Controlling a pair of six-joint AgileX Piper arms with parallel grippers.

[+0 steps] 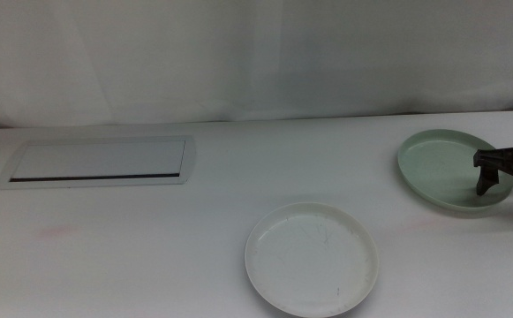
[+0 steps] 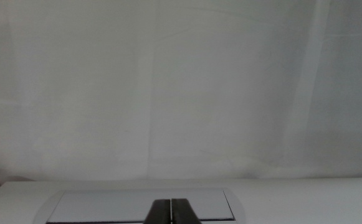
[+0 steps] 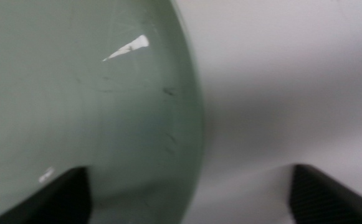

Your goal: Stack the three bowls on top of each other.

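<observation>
right gripper (image 1: 494, 174): i see it at the right edge of the middle view, dark jaws spread wide, straddling the near rim of the mint bowl.
mint bowl (image 1: 452, 168): right side of frame, shallow, round, smooth pale green plastic with faint scuffs; in the right wrist view (image 3: 87, 106) its curved rim runs between my jaws.
white bowl (image 1: 312, 258): lower centre, low-rimmed, lightly scratched, well apart from the mint bowl.
left gripper (image 2: 171, 211): jaws pressed together, facing the panel.
panel (image 1: 100, 162): upper left, flat white-grey rectangle with a dark slot.
table (image 1: 168, 247): matte white.
</observation>
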